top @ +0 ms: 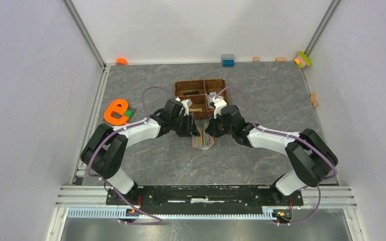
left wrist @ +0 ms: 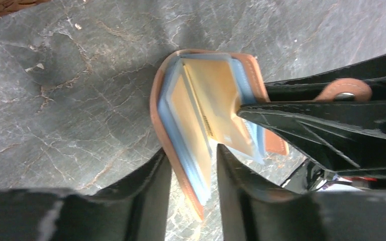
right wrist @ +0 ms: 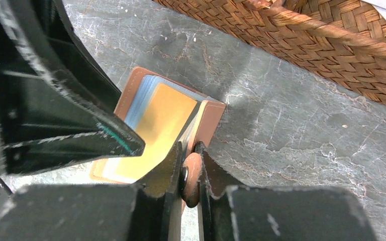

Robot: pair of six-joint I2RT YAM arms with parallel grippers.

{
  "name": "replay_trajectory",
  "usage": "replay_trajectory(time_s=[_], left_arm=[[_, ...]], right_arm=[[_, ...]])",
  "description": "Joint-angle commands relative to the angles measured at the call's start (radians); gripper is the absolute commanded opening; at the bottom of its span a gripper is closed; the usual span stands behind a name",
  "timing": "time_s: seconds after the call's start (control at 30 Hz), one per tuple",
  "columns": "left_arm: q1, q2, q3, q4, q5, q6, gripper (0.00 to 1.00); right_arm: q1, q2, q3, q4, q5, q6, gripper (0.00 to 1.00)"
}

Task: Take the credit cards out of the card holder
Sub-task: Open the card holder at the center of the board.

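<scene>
You had the grey marbled surface (top: 261,95) under both arms, which reached in from the near edge and met over its middle, the left arm (top: 130,133) from the left and the right arm (top: 276,140) from the right. Just beyond their wrists stood the brown woven basket (right wrist: 306,40), divided into compartments, and well off to your left lay an orange piece (top: 115,111). Between the two wrists, on the surface just in front of the basket, the card holder (right wrist: 211,118) was spread open like a small book. Your left gripper (left wrist: 193,150) had its jaws apart, one on either side of the near page of the holder, with a gap showing beside the far finger, so it clamped nothing. Your right gripper (right wrist: 188,150) had its jaws drawn together on the holder's round snap tab (right wrist: 192,175), pinching it from both sides and holding that cover up off the surface. The cards (left wrist: 216,95) sat inside the holder, tucked in pale blue sleeves; the left wrist view showed two gold-tan faces, one on each page, and none lay out on the surface. You could not tell from these views whether the other colours were behind them.
</scene>
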Motion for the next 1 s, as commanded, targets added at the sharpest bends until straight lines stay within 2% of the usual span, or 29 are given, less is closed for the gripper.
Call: replay_trajectory(time_s=[0.0, 0.07, 0.1, 0.17, 0.27, 0.33, 0.5, 0.6, 0.67, 0.73, 0.87, 0.97], left_arm=[[0.003, 0.039, 0.040, 0.001, 0.021, -0.014, 0.34], [0.002, 0.048, 0.042, -0.001, 0.013, -0.011, 0.06], [0.002, 0.054, 0.044, -0.003, 0.006, -0.009, 0.02], [0.003, 0.064, 0.050, -0.014, -0.007, -0.006, 0.02], [0.002, 0.067, 0.056, -0.026, -0.015, -0.002, 0.02], [0.003, 0.063, 0.055, -0.028, -0.023, -0.003, 0.02], [0.007, 0.057, 0.054, -0.032, -0.028, -0.002, 0.02], [0.010, 0.065, 0.057, -0.034, -0.021, -0.002, 0.02], [0.010, 0.074, 0.062, -0.034, -0.012, -0.003, 0.02], [0.010, 0.080, 0.063, -0.033, -0.008, -0.004, 0.02], [0.012, 0.071, 0.062, -0.035, -0.012, -0.004, 0.02], [0.014, 0.070, 0.062, -0.038, -0.018, -0.003, 0.02]], right_arm=[[-0.005, 0.008, -0.028, 0.009, -0.031, 0.001, 0.04], [-0.005, 0.008, -0.036, 0.035, -0.063, 0.004, 0.12], [-0.005, 0.010, -0.035, 0.040, -0.084, 0.005, 0.19], [-0.005, 0.015, -0.034, 0.042, -0.096, 0.005, 0.38], [-0.005, 0.014, -0.038, 0.046, -0.095, 0.004, 0.53], [-0.005, 0.011, -0.038, 0.043, -0.093, 0.004, 0.56], [-0.005, 0.022, -0.029, 0.027, -0.086, 0.001, 0.55], [-0.005, 0.018, -0.038, 0.048, -0.108, 0.007, 0.77], [-0.005, 0.005, -0.052, 0.072, -0.125, 0.011, 0.84], [-0.005, -0.006, -0.059, 0.079, -0.123, 0.011, 0.85], [-0.005, -0.006, -0.060, 0.072, -0.112, 0.008, 0.80], [-0.005, -0.008, -0.059, 0.074, -0.117, 0.010, 0.87]])
